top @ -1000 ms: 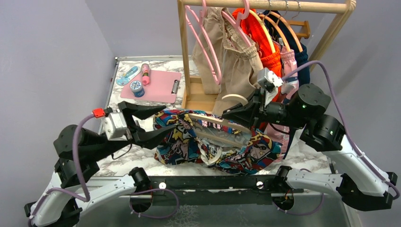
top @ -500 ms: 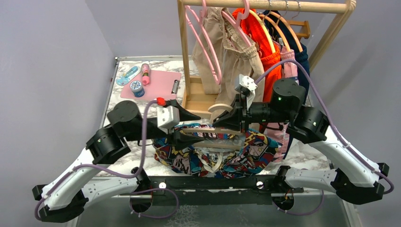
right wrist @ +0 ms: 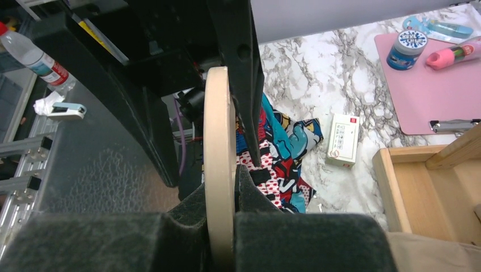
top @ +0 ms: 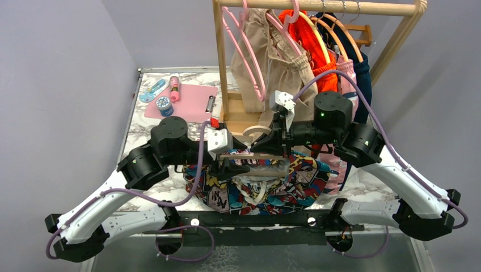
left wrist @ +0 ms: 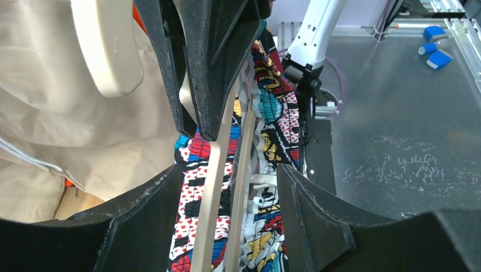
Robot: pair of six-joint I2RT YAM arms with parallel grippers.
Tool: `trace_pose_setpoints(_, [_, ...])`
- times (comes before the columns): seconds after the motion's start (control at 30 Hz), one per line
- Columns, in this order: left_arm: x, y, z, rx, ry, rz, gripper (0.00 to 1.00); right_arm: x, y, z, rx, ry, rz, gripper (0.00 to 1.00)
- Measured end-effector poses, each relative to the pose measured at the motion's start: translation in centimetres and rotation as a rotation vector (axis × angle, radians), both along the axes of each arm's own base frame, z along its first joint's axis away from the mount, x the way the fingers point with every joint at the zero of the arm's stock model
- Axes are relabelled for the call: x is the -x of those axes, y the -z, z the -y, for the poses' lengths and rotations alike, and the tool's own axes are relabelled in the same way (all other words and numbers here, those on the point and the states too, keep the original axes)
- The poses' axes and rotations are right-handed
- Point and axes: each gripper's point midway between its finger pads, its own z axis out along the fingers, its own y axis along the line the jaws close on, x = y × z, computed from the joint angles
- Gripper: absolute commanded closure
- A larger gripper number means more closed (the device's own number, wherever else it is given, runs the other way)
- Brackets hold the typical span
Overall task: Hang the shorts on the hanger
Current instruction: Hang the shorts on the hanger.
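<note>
My right gripper pinches the hanger beside its hook; my left gripper gapes wide, straddling its bars. The shorts lie on the table at 6 o'clock beneath both.

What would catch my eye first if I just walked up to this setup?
The loud comic-print shorts lie heaped on the marble table, right under where two black arms meet. The right claw is clamped on a cream hanger, while the left claw stands open astride its bars. Behind them, a wooden rack holds beige shorts and an orange garment.
</note>
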Motion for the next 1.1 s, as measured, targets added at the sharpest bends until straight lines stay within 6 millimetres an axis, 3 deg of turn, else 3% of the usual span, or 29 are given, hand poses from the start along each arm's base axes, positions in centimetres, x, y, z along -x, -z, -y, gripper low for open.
trace_pose_setpoints(0.3, [-1.0, 2.9, 0.8, -0.084, -0.009, -0.021, 0.41, -0.3, 0.1, -0.1, 0.006, 0.003, 0.019, 0.99])
trace_pose_setpoints(0.37, [-1.4, 3.0, 0.8, -0.09, -0.022, -0.014, 0.5, -0.4, 0.2, -0.3, 0.009, 0.002, 0.017, 0.99])
trace_pose_setpoints(0.6, [-2.0, 3.1, 0.9, -0.094, -0.045, 0.002, 0.97, -0.2, 0.2, -0.6, 0.007, -0.02, 0.01, 0.99])
trace_pose_setpoints(0.77, [-1.9, 3.0, 0.9, -0.082, -0.051, -0.002, 1.0, -0.1, 0.1, -0.6, 0.002, -0.033, 0.014, 0.99])
trace_pose_setpoints(0.8, [-1.9, 3.0, 0.8, -0.078, -0.053, 0.001, 1.0, 0.0, 0.0, -0.7, 0.0, -0.036, 0.014, 0.96])
trace_pose_setpoints(0.9, [-2.0, 2.9, 0.7, -0.059, -0.062, 0.012, 1.0, 0.0, 0.0, -0.7, -0.003, -0.037, 0.017, 0.61])
trace_pose_setpoints(0.97, [-2.2, 3.0, 0.3, -0.053, -0.089, 0.025, 1.0, 0.1, -0.3, -0.7, -0.012, -0.036, 0.011, 0.45])
trace_pose_setpoints(1.1, [-2.3, 2.7, -1.5, -0.032, -0.151, 0.051, 1.0, 0.1, -1.6, 0.2, -0.048, 0.005, 0.032, 0.35])
